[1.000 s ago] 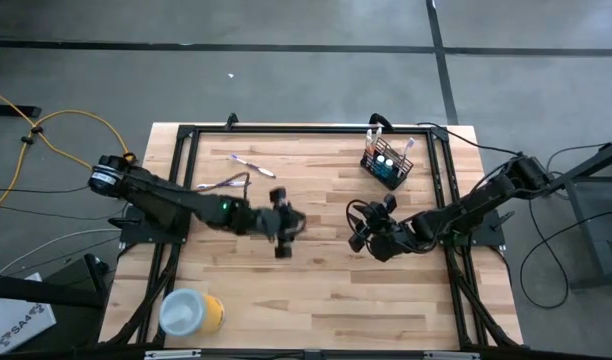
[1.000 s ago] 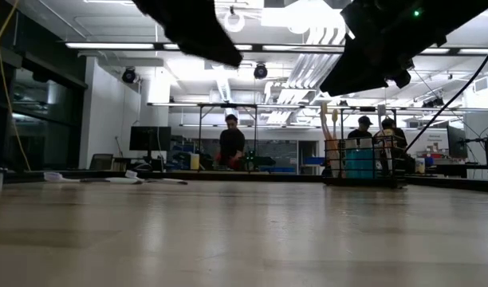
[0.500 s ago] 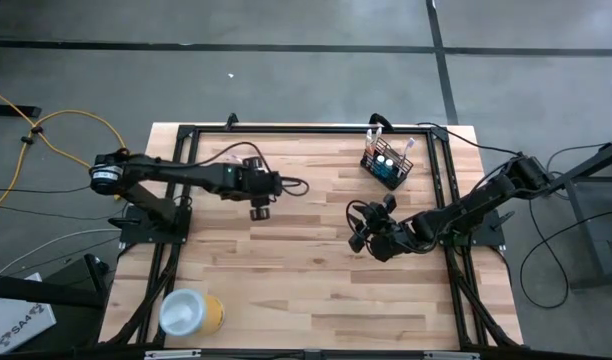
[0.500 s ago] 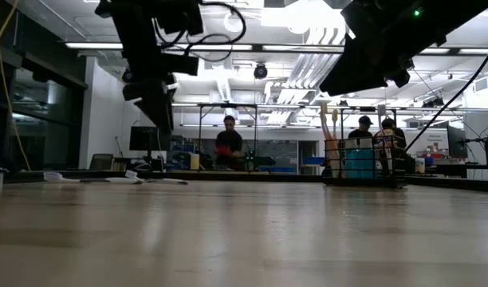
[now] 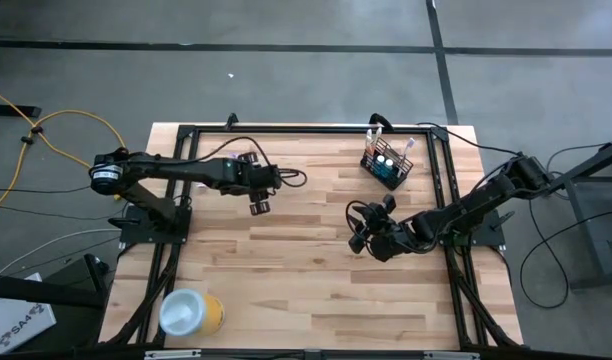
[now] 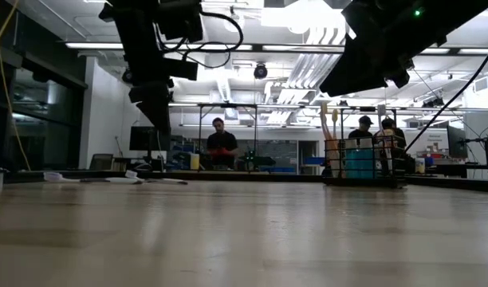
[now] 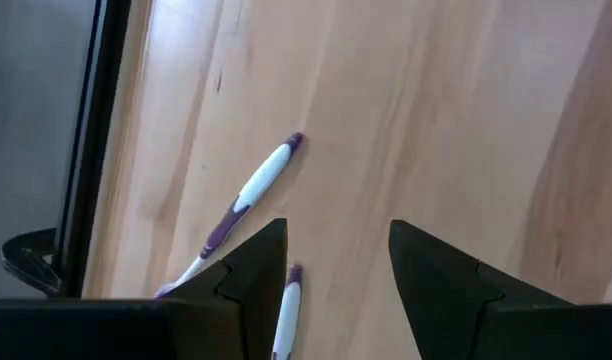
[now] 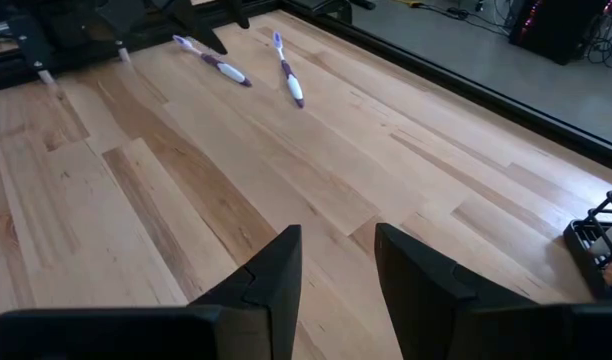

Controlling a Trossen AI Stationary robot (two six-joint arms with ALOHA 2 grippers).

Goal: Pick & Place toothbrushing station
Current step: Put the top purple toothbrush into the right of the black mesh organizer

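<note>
- Left hand (image 5: 259,205) spread, empty, hovering over 2 toothbrushes (image 7: 248,192) lying at 11 o'clock on the tabletop (image 5: 286,270).
- Right hand (image 5: 358,232) parted, empty, near 3 o'clock.
- Black mesh holder (image 5: 387,164) at 1 o'clock, upright, with blue tubes (image 5: 384,159) and brushes inside.

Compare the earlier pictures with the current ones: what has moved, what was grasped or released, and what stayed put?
The left end effector swung from mid-table back toward the far-left area and now hangs open over the two loose toothbrushes, grasping nothing. The right end effector, the wire-mesh holder and the yellow cylinder stayed put. In the room behind, a person shifted slightly.
</note>
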